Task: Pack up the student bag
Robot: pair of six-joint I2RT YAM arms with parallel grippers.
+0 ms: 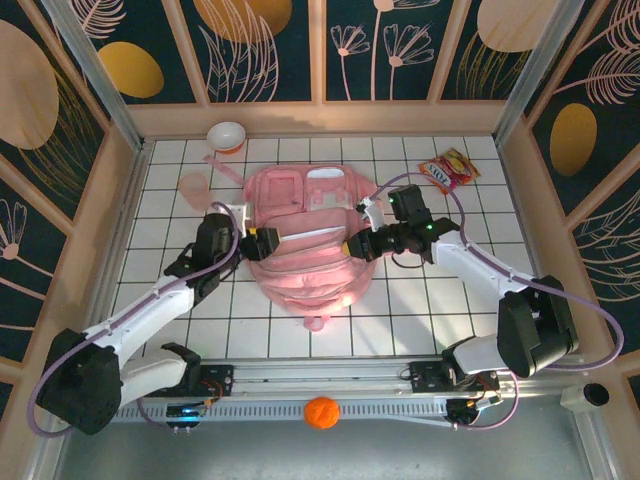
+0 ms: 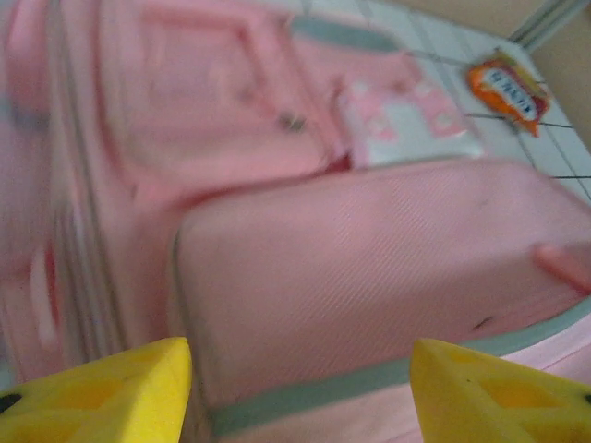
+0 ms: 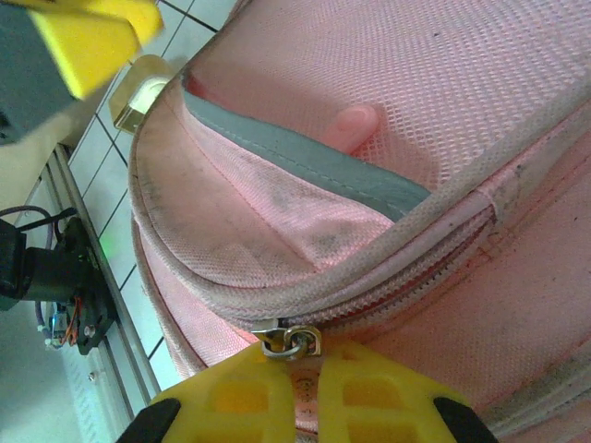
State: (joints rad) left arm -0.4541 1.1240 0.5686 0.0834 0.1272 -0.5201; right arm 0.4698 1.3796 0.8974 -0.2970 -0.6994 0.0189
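Left jaws stand apart, holding nothing; right jaws are together, clamped on a zip pull.

Top view: bag [image 1: 310, 285] lies flat mid-counter [image 1: 180, 330], between the two arms. Left jaws are at its left edge and right jaws at its right side, both level with the bag's middle. Beyond the bag's far-left corner are a bowl [image 1: 227, 135] and a pink cup [image 1: 193, 186]. A packet [image 1: 448, 170] lies far right, apart from the bag. An orange ball [image 1: 321, 412] sits off the tiles on the near rail, between the arm bases.

Left wrist, blurred: yellow fingertips [image 2: 102, 392] sit in the bottom corners with a wide gap between them. The bag's pocket [image 2: 369, 268] lies beyond the gap; contact cannot be told. The packet [image 2: 506, 88] lies on the tiles past the bag.

Right wrist: yellow fingertips [image 3: 240, 397] are pressed together, with the metal zip pull [image 3: 288, 341] pinched at their seam on the bag's zip line. Above, the grey-trimmed pocket mouth gapes, and a pink rounded end [image 3: 355, 120] shows inside it, identity unclear. One yellow finger [image 3: 88, 41] of the left jaws is at top left, just off the bag's corner.
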